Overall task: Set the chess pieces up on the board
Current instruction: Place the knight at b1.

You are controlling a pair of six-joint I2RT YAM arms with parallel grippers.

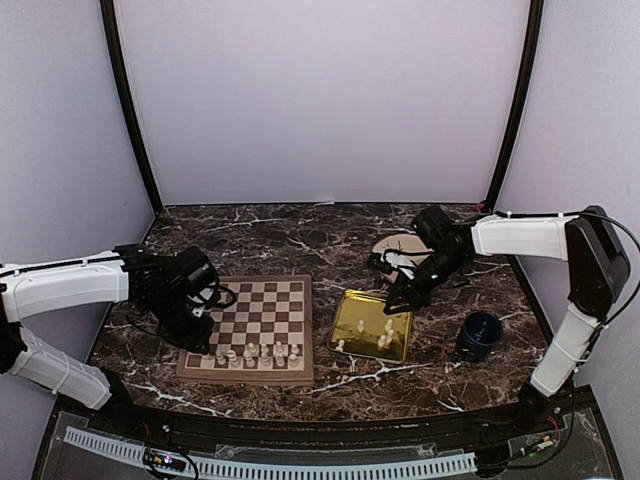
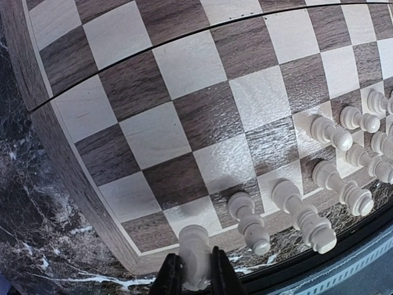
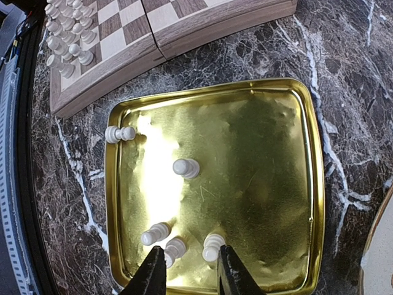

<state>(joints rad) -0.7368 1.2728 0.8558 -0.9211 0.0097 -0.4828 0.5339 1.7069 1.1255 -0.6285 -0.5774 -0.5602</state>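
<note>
The wooden chessboard (image 1: 262, 312) lies left of centre, with several cream-white chess pieces (image 1: 256, 352) in two rows along its near edge. My left gripper (image 1: 203, 335) is at the board's near left corner. In the left wrist view it (image 2: 195, 275) is shut on one cream piece (image 2: 194, 246) held over the light square next to the corner square. Standing pieces (image 2: 249, 221) are beside it. My right gripper (image 1: 393, 303) hovers over the gold tray (image 1: 352, 308). In the right wrist view it (image 3: 190, 276) is open above several loose pieces (image 3: 213, 246) on the tray (image 3: 264, 153).
A blue cup (image 1: 480, 333) stands right of the tray. A pale round plate (image 1: 400, 244) lies behind the right arm. The board's corner (image 3: 123, 49) shows at the right wrist view's top left. The dark marble table (image 1: 300, 240) extends to the back wall.
</note>
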